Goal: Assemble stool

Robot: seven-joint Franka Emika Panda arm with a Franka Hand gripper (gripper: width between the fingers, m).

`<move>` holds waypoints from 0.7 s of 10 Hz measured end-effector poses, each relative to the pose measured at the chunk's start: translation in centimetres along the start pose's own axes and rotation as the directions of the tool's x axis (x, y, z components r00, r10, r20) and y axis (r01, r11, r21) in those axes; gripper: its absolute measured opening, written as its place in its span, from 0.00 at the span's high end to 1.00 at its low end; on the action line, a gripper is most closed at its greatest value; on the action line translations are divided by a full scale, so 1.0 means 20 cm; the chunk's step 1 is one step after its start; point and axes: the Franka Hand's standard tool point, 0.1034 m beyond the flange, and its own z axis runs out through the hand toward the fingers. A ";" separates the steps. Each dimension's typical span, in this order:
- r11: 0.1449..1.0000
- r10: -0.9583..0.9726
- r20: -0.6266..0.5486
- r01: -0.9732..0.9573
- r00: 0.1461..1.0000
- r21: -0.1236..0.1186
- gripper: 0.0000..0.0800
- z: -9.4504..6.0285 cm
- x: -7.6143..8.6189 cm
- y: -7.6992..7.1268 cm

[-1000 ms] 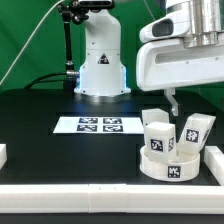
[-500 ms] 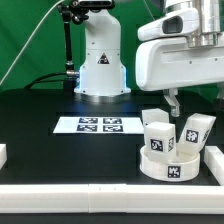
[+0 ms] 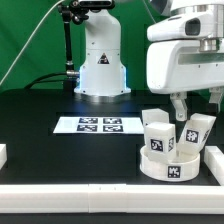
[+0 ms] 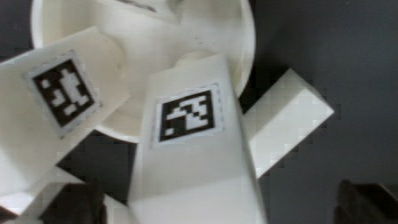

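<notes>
The round white stool seat lies at the front on the exterior view's right, a tag on its rim. Two white legs stand on or against it, and a third leg leans in it too. My gripper hangs just above and behind these legs, touching nothing. In the wrist view a tagged leg runs down between my dark fingertips, which stand wide apart. A second tagged leg, the end of a white side rail and the seat also show there. My gripper is open.
The marker board lies flat mid-table in front of the robot base. A white rail runs along the front edge. A small white block sits at the exterior view's left edge.
My gripper has turned but otherwise hardly moved. The stool parts have not moved.
</notes>
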 end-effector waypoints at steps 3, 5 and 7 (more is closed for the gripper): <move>0.999 -0.031 0.033 0.031 0.999 0.006 0.19 0.03 0.02 0.02; 1.000 -0.026 0.033 0.026 0.999 0.005 0.52 0.03 0.01 0.03; 1.000 -0.022 0.033 0.022 0.999 0.003 0.58 0.03 0.01 0.04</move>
